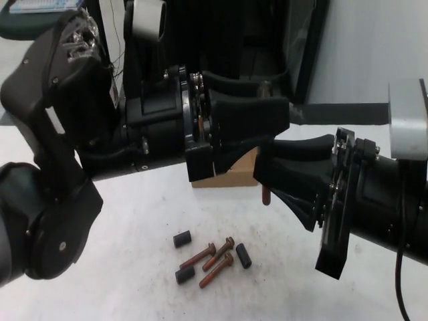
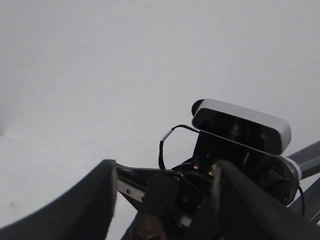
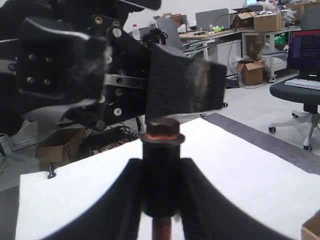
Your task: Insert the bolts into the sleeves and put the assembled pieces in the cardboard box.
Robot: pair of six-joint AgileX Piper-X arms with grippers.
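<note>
Right gripper [image 3: 160, 176] clamped on sleeve [image 3: 160, 167], bolt [image 3: 161, 129] seated through it, held above bench [image 1: 134, 221] near box [image 1: 231, 179]; left gripper [image 2: 163, 172] spread wide, close by; assembly judged light, stiff, possibly slippery, so grip the sleeve mid-length, not the shank.

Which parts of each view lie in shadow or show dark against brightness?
High view: the cardboard box looks shaded; loose bolts cast faint shadows on the bench. Left wrist view: left gripper dark against a bright wall. Right wrist view: right gripper dark around the sleeve, against the bench.
</note>
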